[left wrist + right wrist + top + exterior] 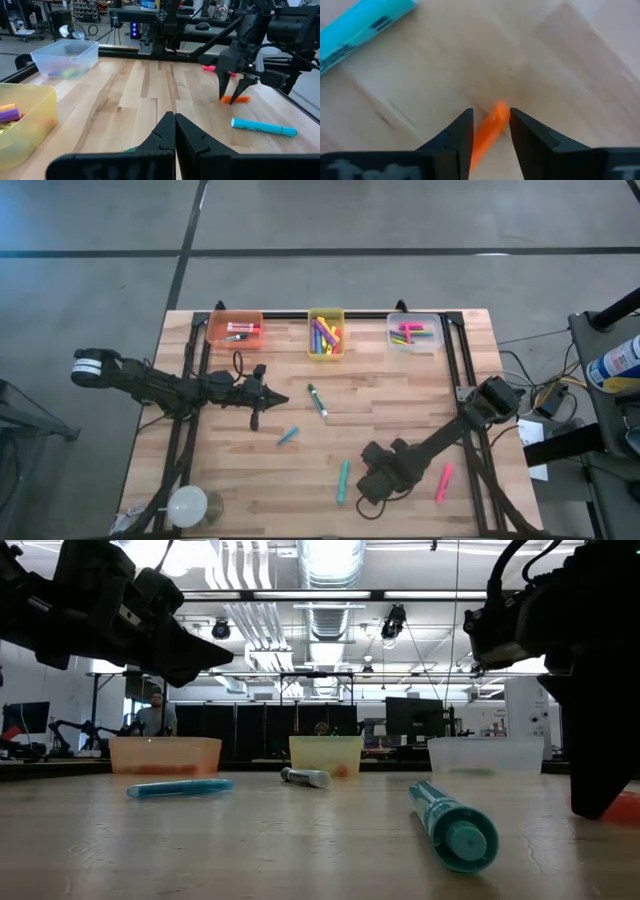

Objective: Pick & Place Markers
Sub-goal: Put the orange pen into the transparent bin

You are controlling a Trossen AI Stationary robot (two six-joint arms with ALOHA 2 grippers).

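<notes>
Two fingers of our right gripper (490, 131) straddle an orange marker (489, 129) lying on the table (400, 410), jaws narrowly apart, not yet clamped. We judge this the grasp step; next comes closing squarely, then lifting. Our left gripper (174, 131) waits shut near mid-table.

No text, brand, number or sign can be read anywhere. Dark print is carried on the barrel of the teal marker (357, 27) in the right wrist view, but it is too blurred to be made out. A label is seen on the blue-and-white bottle (617, 363) at the edge of the high view, and its wording cannot be read either
</notes>
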